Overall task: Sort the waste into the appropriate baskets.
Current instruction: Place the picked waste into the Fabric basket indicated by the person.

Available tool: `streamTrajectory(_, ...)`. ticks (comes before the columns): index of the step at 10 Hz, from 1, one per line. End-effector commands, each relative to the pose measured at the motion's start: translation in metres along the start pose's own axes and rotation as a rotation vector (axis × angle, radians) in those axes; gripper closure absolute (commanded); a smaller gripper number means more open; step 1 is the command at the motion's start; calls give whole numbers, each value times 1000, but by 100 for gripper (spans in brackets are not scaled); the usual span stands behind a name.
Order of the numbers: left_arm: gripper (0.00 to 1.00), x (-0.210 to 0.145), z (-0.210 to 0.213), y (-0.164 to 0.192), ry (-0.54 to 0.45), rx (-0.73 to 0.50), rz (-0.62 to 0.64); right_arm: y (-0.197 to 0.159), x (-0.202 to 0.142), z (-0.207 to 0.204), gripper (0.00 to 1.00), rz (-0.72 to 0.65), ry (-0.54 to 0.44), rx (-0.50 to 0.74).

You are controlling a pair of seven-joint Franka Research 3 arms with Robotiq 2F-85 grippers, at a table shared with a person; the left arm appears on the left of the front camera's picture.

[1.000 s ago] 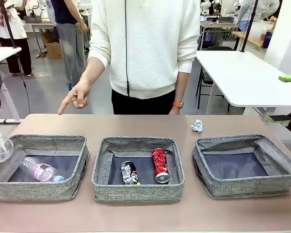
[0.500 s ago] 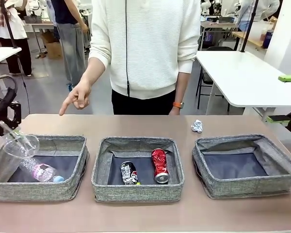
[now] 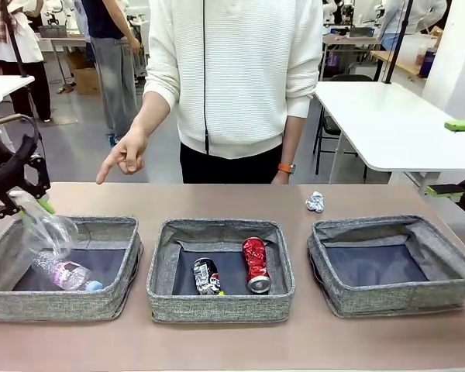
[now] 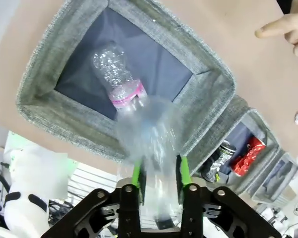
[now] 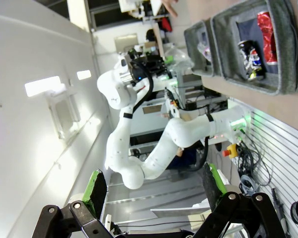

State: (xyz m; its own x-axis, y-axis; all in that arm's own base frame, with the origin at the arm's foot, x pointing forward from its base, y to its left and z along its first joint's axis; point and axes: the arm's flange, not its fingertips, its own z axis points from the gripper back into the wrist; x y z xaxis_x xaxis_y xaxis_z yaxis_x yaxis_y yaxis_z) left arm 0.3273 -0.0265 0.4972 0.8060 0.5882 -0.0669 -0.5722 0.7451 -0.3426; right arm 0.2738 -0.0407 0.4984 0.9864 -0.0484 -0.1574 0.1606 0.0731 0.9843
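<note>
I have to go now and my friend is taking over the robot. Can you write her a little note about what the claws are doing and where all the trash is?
Left claw: over the left basket, clear plastic cup between its fingers, blurred; can't tell if it has let go.
Right claw: open, empty, off to the right side.
Left basket: plastic bottle.
Middle basket: red can and dark can.
Right basket: nothing in it.
Left to do: finish dropping the cup, then the paper ball, lying on the table behind the right basket.
The person's hand points down near the left basket.

The left gripper (image 4: pixel 159 173) is black, with green pads, silver screws and looping black cable. The right gripper (image 5: pixel 154 191) matches it. The person (image 3: pixel 232 77) wears a white ribbed sweater, dark trousers and an orange wristband (image 3: pixel 284 167).
</note>
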Motion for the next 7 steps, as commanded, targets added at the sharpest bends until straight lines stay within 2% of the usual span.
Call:
streamTrajectory(1,0,-1,3,-3,5,-52,-16,5,0,-1,0,4,-2,18)
streamTrajectory(2,0,-2,4,-3,10,-62,-18,5,0,-1,0,4,-2,18)
streamTrajectory(3,7,-3,6,-3,19,-85,-17,5,0,-1,0,4,-2,18)
streamTrajectory(4,0,-4,8,-4,34,-106,-25,5,0,-1,0,4,-2,18)
streamTrajectory(7,0,-4,12,-5,107,-220,-51,5,0,-1,0,4,-2,18)
